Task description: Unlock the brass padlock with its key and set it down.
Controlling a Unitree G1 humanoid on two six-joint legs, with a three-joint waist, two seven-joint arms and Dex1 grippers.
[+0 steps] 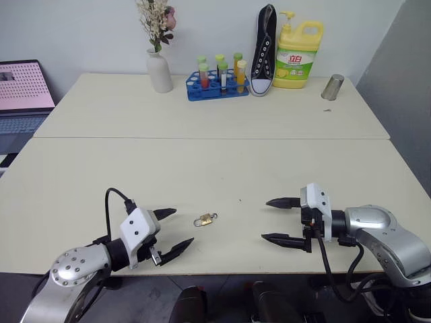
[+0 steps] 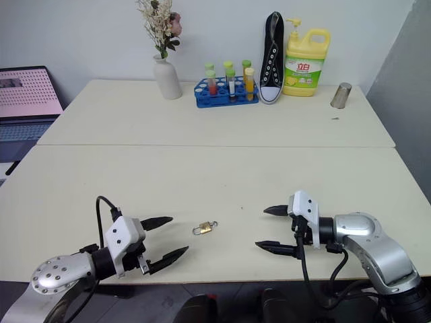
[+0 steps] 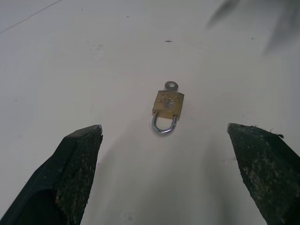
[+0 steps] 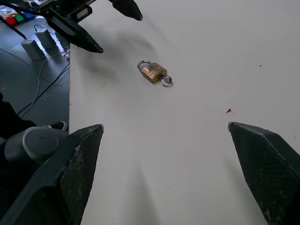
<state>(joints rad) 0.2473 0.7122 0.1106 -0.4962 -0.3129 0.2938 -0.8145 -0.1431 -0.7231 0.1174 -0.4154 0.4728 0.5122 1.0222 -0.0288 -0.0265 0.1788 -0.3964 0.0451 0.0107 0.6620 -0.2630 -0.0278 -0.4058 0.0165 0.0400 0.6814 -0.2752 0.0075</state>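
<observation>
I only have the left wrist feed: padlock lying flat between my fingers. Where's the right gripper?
Observer: The right gripper is open, hovering over the table on the other side of the brass padlock, facing the left gripper.
Operator: Anything held?
Observer: No. Both grippers are open with nothing between the fingers; the padlock lies untouched between them.
Operator: Clutter nearby?
Observer: None close. A vase, a test tube rack, a shoe, a detergent bottle and a metal cup stand along the far edge.
</observation>
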